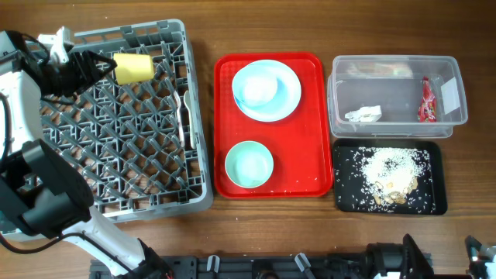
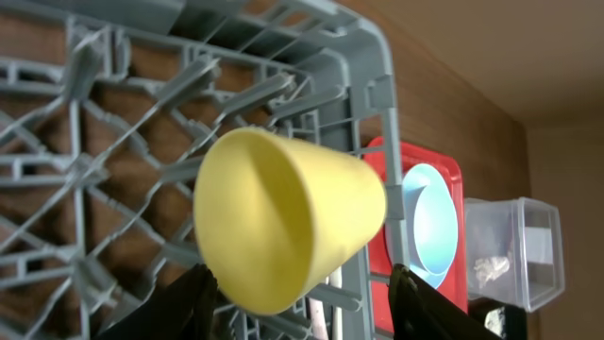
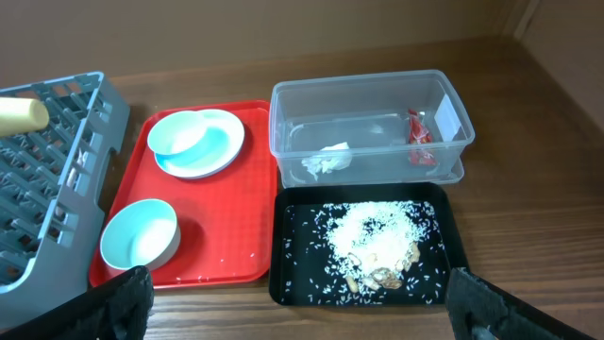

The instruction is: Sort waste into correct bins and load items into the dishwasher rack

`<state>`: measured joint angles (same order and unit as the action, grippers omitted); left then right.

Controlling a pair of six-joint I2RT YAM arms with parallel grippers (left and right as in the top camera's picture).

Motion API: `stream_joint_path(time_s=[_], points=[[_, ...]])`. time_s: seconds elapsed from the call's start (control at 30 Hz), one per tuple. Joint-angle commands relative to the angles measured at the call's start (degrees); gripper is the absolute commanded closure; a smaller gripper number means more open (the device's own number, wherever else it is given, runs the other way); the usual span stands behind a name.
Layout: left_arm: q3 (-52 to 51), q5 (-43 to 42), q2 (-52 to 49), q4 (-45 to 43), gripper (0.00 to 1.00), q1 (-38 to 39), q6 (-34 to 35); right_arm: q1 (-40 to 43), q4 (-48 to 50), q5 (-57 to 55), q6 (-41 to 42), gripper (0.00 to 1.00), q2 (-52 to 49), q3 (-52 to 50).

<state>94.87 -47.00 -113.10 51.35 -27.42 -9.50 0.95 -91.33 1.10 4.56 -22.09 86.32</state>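
Note:
The yellow cup (image 1: 134, 67) lies on its side on the far edge of the grey rack (image 1: 116, 147). My left gripper (image 1: 99, 65) is open just left of it; in the left wrist view the cup (image 2: 283, 217) sits between the spread fingers (image 2: 307, 302), not clamped. A white utensil (image 1: 184, 116) lies in the rack's right side. The pale-blue plate (image 1: 290, 93) carries a teal bowl (image 1: 256, 87); another bowl (image 1: 249, 164) stands nearer. The clear tub (image 1: 395, 70) holds the red wrapper (image 1: 425, 101) and the tissue (image 1: 363, 115). Rice (image 1: 391, 167) lies in the black tray (image 1: 345, 194). My right gripper (image 3: 297, 307) is open and empty.
The plate and bowls stand on a red tray (image 1: 310, 155) between the rack and the bins. A few grains lie on the red tray's near side (image 3: 226, 260). The right arm is held high at the table's near right corner (image 1: 474, 246).

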Motion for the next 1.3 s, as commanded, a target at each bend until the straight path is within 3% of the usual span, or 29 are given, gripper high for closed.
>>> stream_joint_path(time_s=[0.0,0.1,0.47,0.57,0.7,0.8,0.93,1.03,1.17,1.2,1.27], points=[[0.1,-4.4,-0.3,-2.8,0.45,0.3,-4.3,-0.2,0.0,0.5,0.3,0.00,0.6,-0.2],[0.1,-8.0,-0.3,-3.8,0.48,0.2,-5.4,-0.2,0.0,0.5,0.3,0.00,0.6,-0.2],[0.0,-8.1,-4.0,-3.8,0.51,3.1,-5.3,-0.2,0.0,0.5,0.3,0.00,0.6,-0.2],[0.1,-8.1,-4.1,-3.2,0.62,3.5,-5.2,-0.2,0.0,0.5,0.3,0.00,0.6,-0.2],[0.1,-8.0,-4.1,-3.1,0.64,2.5,-4.3,-0.2,0.0,0.5,0.3,0.00,0.6,-0.2],[0.1,-8.1,-4.1,-3.2,0.92,2.0,-1.9,-0.2,0.0,0.5,0.3,0.01,0.6,-0.2],[0.1,-8.5,-4.0,-4.3,0.96,1.8,2.7,-0.2,0.0,0.5,0.3,0.00,0.6,-0.2],[0.1,-14.3,-3.8,-6.0,0.96,1.3,8.0,-0.2,0.0,0.5,0.3,0.00,0.6,-0.2],[0.1,-32.1,-3.3,-10.7,0.96,1.2,13.2,-0.2,0.0,0.5,0.3,0.00,0.6,-0.2],[0.1,-38.2,-3.3,-13.3,0.96,1.9,20.9,-0.2,0.0,0.5,0.3,0.00,0.6,-0.2],[0.1,-40.2,-3.3,-13.4,0.96,2.9,25.5,-0.2,0.0,0.5,0.3,0.00,0.6,-0.2]])
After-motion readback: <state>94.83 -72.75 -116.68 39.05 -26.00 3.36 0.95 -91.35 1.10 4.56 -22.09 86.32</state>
